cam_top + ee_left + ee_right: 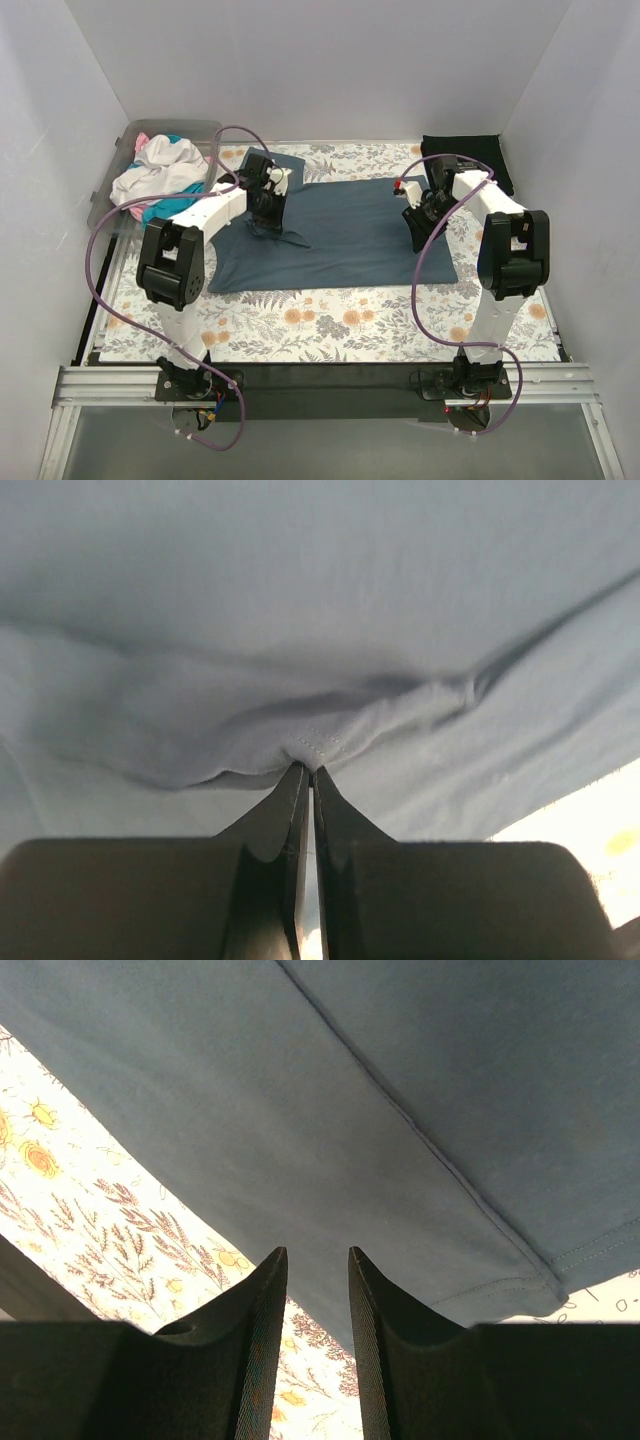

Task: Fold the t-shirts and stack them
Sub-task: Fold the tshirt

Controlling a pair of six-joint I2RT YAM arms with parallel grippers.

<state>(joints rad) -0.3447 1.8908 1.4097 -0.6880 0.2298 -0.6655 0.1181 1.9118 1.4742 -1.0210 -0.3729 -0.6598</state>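
Slate blue-grey t-shirt (350,230) looks soft, light, floppy, so it'll probably sag. Left gripper (308,772) pinching bunched fold. Right gripper (318,1258) spread, holding nothing; hem corner seems best grab.

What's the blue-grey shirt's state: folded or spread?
Spread: the blue-grey shirt lies open across the floral cloth, bunched only where the left gripper pinches it.

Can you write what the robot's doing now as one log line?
left fingers: shut on blue-grey shirt | right fingers: open over its edge | black shirt: folded
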